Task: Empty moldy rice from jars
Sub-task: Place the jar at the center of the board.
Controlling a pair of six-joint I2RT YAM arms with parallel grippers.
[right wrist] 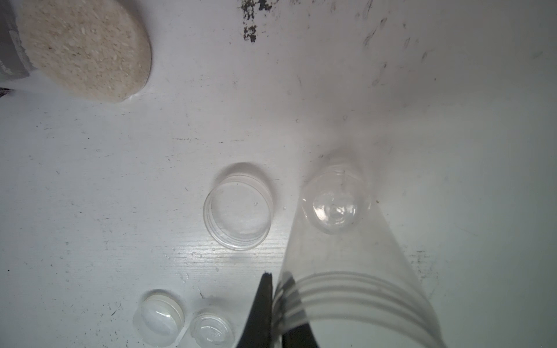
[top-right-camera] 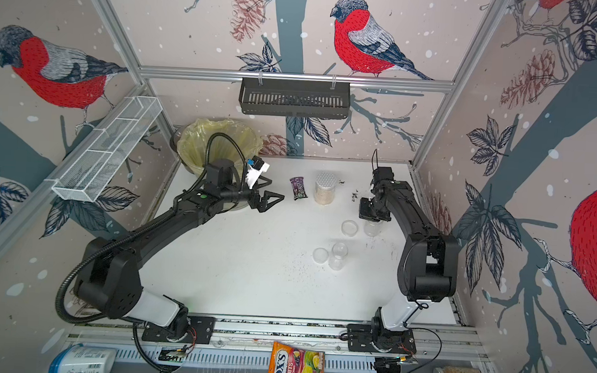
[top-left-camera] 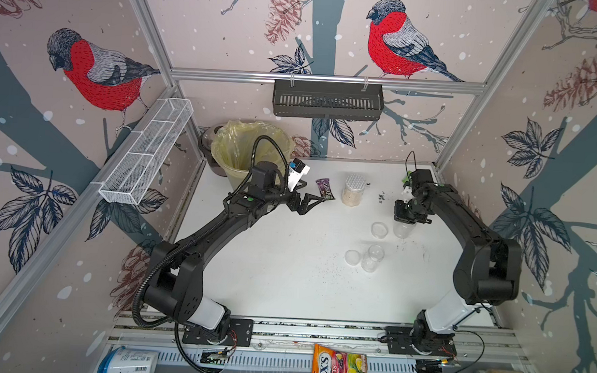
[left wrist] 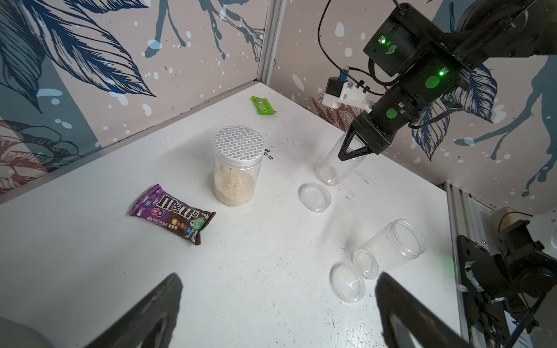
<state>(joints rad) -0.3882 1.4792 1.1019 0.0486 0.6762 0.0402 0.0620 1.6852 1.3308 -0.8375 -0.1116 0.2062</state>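
Note:
My right gripper (top-left-camera: 405, 220) is shut on the rim of an empty clear slim jar (right wrist: 346, 256), one finger (right wrist: 262, 307) outside the wall and the other inside. The jar's base (left wrist: 328, 174) is down by the table. A second slim jar (top-left-camera: 372, 257) stands open and empty, with two clear lids (top-left-camera: 379, 230) (top-left-camera: 352, 257) lying loose nearby. The wide jar (top-left-camera: 353, 190) with the dotted silver lid holds pale moldy rice (left wrist: 233, 188). My left gripper (top-left-camera: 310, 204) hangs open and empty beside the bin, well left of the wide jar.
A bin lined with a yellow bag (top-left-camera: 249, 149) stands at the back left. An M&M's packet (top-left-camera: 325, 189) lies between my left gripper and the wide jar. A green packet (left wrist: 263, 105) sits in the back right corner. Dark specks (top-left-camera: 381, 196) dot the table.

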